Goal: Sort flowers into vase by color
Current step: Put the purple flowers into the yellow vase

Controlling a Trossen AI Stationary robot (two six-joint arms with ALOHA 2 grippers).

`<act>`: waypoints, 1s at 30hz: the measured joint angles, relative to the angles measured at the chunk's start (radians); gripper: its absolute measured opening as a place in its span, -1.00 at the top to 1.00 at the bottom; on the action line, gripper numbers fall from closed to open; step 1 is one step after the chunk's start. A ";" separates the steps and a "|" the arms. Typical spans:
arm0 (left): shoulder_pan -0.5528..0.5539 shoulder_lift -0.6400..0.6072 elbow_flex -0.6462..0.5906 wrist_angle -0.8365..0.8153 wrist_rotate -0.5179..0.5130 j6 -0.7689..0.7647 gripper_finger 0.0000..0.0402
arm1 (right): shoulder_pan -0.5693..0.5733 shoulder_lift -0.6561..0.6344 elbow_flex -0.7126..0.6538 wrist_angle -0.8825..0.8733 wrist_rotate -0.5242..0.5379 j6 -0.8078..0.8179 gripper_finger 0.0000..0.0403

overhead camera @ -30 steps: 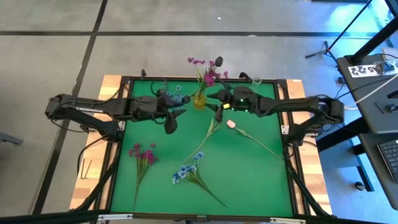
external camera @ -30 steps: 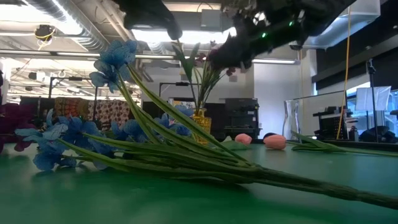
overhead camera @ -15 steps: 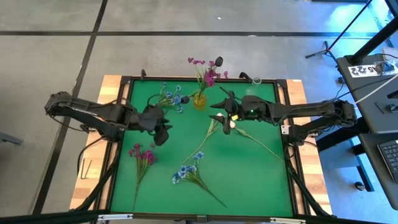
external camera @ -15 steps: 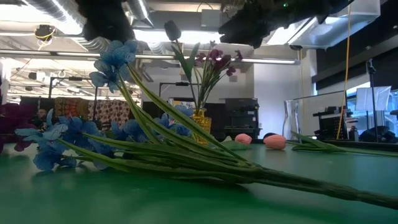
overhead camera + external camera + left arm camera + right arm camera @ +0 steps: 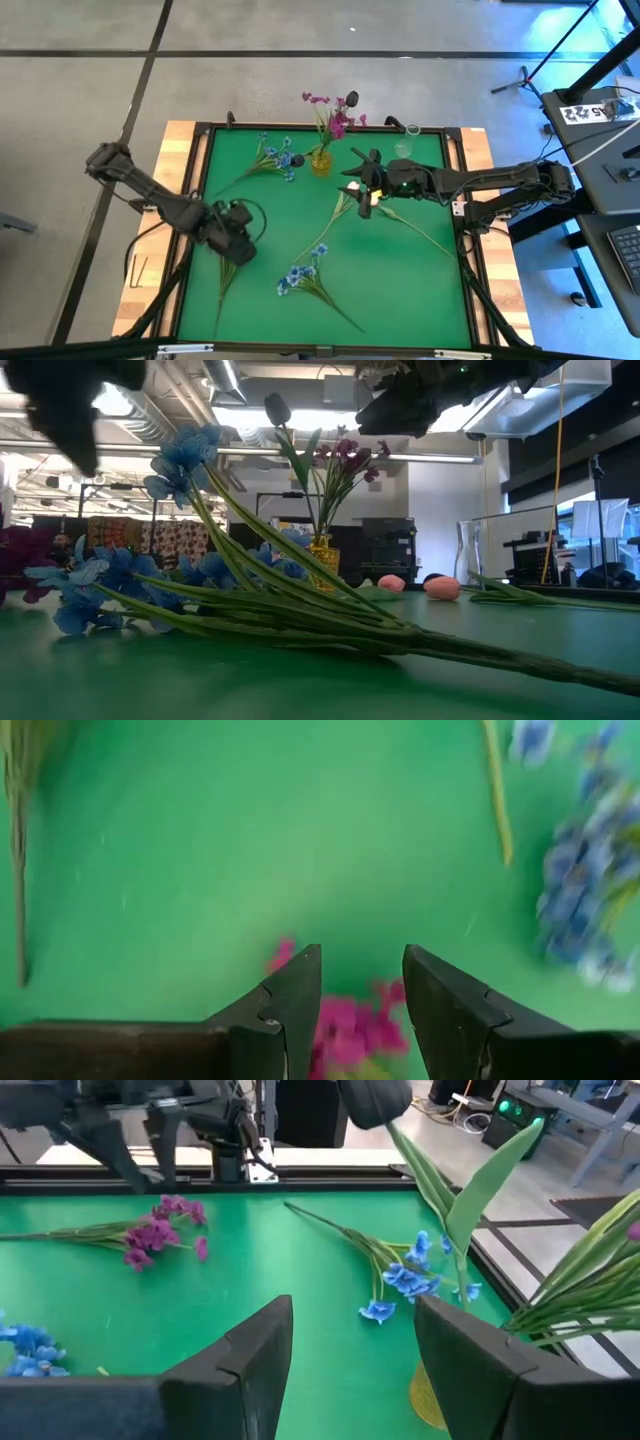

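My left gripper [image 5: 237, 246] [image 5: 362, 1005] is open and hovers over the blooms of a magenta spray [image 5: 226, 262] [image 5: 350, 1032] lying flat near the table's left edge. My right gripper [image 5: 358, 187] [image 5: 352, 1360] is open and raised above the pale tulips [image 5: 372, 199] [image 5: 441, 588], which lie on the mat. The yellow vase [image 5: 320, 161] [image 5: 322, 560] stands at the far edge with magenta blooms and a dark tulip in it. One blue spray [image 5: 272, 158] [image 5: 408, 1276] lies left of the vase. Another blue spray [image 5: 303, 279] [image 5: 180, 575] lies toward the near edge.
A clear glass vase [image 5: 405, 141] [image 5: 478, 565] stands at the far right of the green mat [image 5: 400, 290]. The table's raised frame [image 5: 195, 180] runs round the mat. Open mat lies in the near right part.
My left gripper has swept from beside the yellow vase toward the table's near left and come down over the magenta spray. My right gripper has drawn up and away from the vase's flowers and now stays over the tulips.
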 joint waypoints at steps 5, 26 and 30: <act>-0.087 0.056 0.000 0.027 0.117 -0.155 0.32 | 0.000 0.000 0.000 -0.005 0.000 0.000 -0.04; -0.300 0.355 0.000 0.119 0.291 -0.643 0.32 | 0.000 0.000 0.000 0.003 -0.054 0.006 -0.04; -0.300 0.392 0.000 0.118 0.297 -0.655 0.32 | 0.000 0.000 0.000 0.001 -0.060 0.006 -0.04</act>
